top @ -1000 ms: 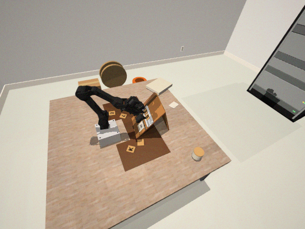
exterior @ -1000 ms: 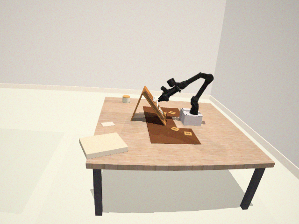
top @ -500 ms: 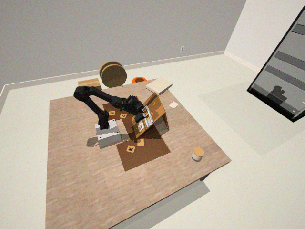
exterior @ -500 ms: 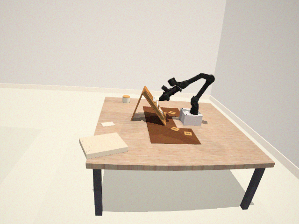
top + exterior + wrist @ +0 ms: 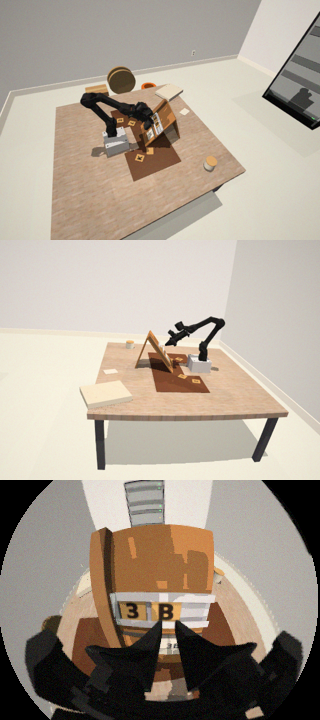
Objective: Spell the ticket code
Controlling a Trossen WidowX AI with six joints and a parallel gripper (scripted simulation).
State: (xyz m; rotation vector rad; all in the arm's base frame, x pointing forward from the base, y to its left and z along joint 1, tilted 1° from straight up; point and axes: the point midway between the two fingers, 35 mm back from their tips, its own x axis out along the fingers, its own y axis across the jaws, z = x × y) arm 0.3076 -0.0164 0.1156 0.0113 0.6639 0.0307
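Note:
My gripper [image 5: 150, 125] [image 5: 165, 344] [image 5: 168, 623] is nearly shut, with a narrow gap and nothing held, in front of the rail. The white rail [image 5: 200, 599] on the sloping board [image 5: 145, 555] holds tile 3 [image 5: 133, 611] at its left and tile B [image 5: 166, 611] beside it, with a thin gap between them. Right of B the rail is empty. The ticket [image 5: 172, 646] [image 5: 150, 134] below starts with 3 and seemingly B; a finger partly covers it. Loose tiles are K [image 5: 139, 157], a plain-looking one [image 5: 149, 150], one like 2 [image 5: 120, 120] and one like L or 7 [image 5: 131, 123].
A brown mat [image 5: 157, 167] [image 5: 165, 387] lies under the board. A lidded jar [image 5: 210, 163] [image 5: 130, 344] stands near a counter edge. A pale flat box [image 5: 169, 92] [image 5: 106, 393] lies at a counter corner, with a small pale card [image 5: 184, 111] [image 5: 110, 371] nearby.

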